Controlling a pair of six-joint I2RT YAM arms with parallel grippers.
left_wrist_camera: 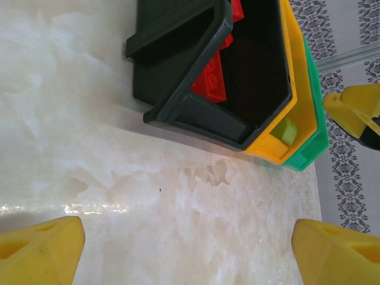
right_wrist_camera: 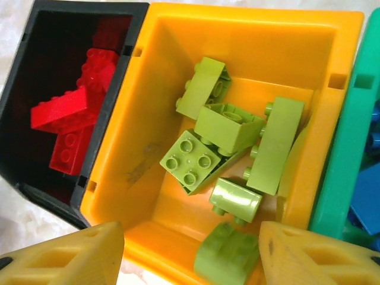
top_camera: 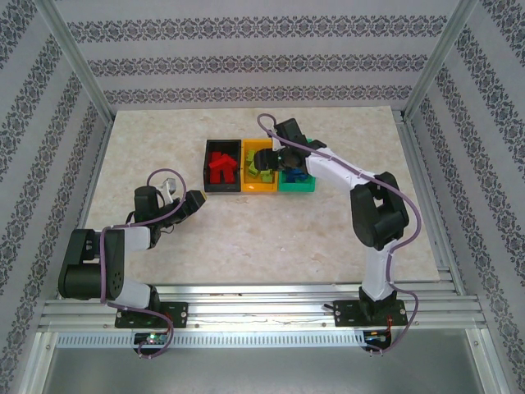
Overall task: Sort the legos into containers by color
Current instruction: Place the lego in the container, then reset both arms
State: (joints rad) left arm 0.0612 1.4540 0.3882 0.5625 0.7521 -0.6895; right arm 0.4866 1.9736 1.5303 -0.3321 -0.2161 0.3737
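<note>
Three bins stand side by side mid-table: black (top_camera: 207, 168), orange-yellow (top_camera: 246, 168) and green (top_camera: 297, 186). Red legos (right_wrist_camera: 71, 119) lie in the black bin (right_wrist_camera: 113, 101). Several lime legos (right_wrist_camera: 228, 127) fill the orange-yellow bin (right_wrist_camera: 237, 35). Blue legos (right_wrist_camera: 368, 196) show in the green bin (right_wrist_camera: 344, 166). My right gripper (right_wrist_camera: 190, 243) hovers open over the orange-yellow bin; a blurred lime lego (right_wrist_camera: 225, 256) sits loose between its fingers, closer to the right one. My left gripper (left_wrist_camera: 187, 255) is open over bare table, short of the black bin (left_wrist_camera: 178, 107).
The marble-look tabletop (top_camera: 271, 238) spreads in front of the bins. Metal frame posts and patterned walls enclose the table. A yellow finger (left_wrist_camera: 356, 110) of the right gripper shows past the bins in the left wrist view.
</note>
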